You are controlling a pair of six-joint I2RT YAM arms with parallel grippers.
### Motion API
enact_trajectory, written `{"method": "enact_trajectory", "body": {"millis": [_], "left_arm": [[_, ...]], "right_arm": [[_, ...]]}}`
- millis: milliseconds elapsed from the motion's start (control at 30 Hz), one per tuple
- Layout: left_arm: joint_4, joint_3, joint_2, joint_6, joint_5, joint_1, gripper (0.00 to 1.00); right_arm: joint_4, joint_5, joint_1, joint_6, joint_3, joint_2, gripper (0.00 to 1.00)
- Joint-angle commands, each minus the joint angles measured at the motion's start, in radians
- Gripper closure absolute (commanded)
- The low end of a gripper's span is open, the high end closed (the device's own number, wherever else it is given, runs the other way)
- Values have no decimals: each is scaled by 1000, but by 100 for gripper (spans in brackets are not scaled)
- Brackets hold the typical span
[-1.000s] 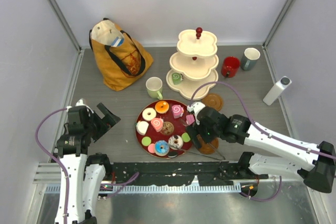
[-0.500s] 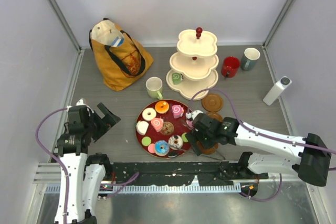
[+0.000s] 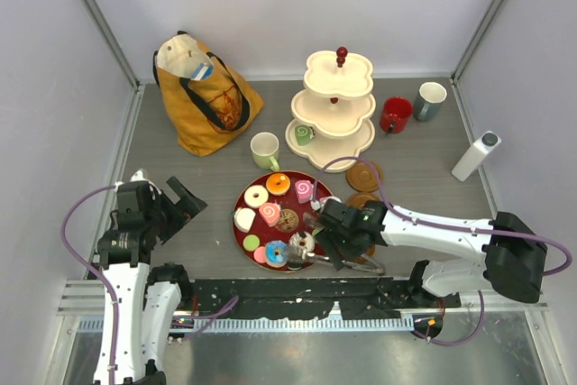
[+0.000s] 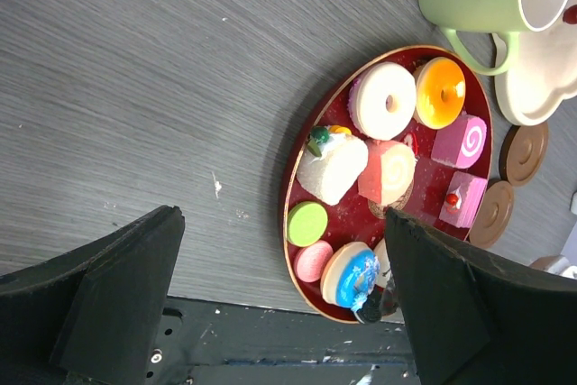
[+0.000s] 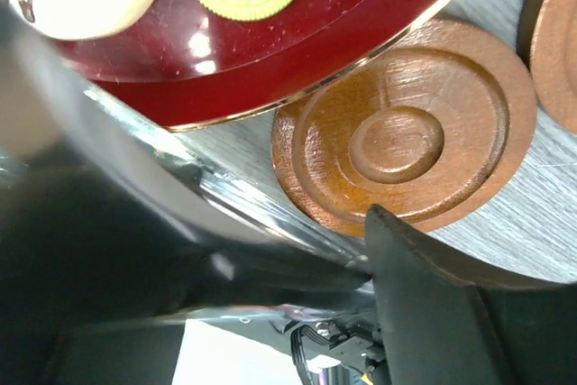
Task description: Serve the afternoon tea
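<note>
Several toy pastries lie on the round dark-red tray [image 3: 290,200], among them a white donut [image 3: 256,196], an orange donut [image 3: 278,184] and a blue donut [image 3: 278,252]. The left wrist view shows the same tray [image 4: 361,227]. The pale green mug [image 3: 264,150] stands behind it. The red mug [image 3: 395,114] and the grey-blue mug [image 3: 431,100] stand at the back right. My right gripper [image 3: 332,248] is low at the tray's near right edge. It is open, with its jaws on either side of metal tongs [image 5: 225,214] that lie on the table. My left gripper [image 3: 185,200] is open and empty, left of the tray.
A cream three-tier stand [image 3: 334,105] holding a small green toy pastry is behind the tray. Brown wooden coasters [image 3: 365,175] lie right of the tray, one right by my right fingers [image 5: 401,137]. A mustard tote bag [image 3: 203,96] sits back left. A white bottle [image 3: 475,155] is far right.
My right gripper has moved toward the near edge, dropping down over the tongs beside the tray. The left arm has not moved.
</note>
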Motion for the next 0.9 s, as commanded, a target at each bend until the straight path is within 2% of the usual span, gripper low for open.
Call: {"method": "enact_trajectory", "body": {"millis": [0,33,100,233,300,433,500,567,633,700,800,867], "left_arm": [[23,26,0,21,7,5,0],[22,26,0,21,7,5,0],[22,24,0,20,7,3,0],[20,26,5,17,8,4,0],[20,27,5,15,11,4,0],[48,36,-9,8,113,4,0],[130,15,-35,-21,282,4,0],[273,-40,-61,-99,455,3,0],[492,-111,-85,-191,612,-2,0],[613,-137,-95,-248,637,-20,1],[670,-110,-60,-259,568,-83,0],[738,-91,3,-259,539,-185,0]], "right_arm": [[42,128,-1,44,17,-27,37],[40,126,-1,41,21,-39,50],[28,117,-1,47,27,-105,62],[6,70,-1,36,40,-196,76],[-3,41,-3,27,48,-231,80],[-41,30,-3,28,99,-273,81],[-49,45,-3,36,141,-264,81],[-47,56,-5,53,190,-231,82],[-47,50,-20,77,243,-183,82],[-41,33,-57,107,286,-123,83],[2,-47,-159,128,329,-49,85],[35,-122,-219,133,367,25,87]]}}
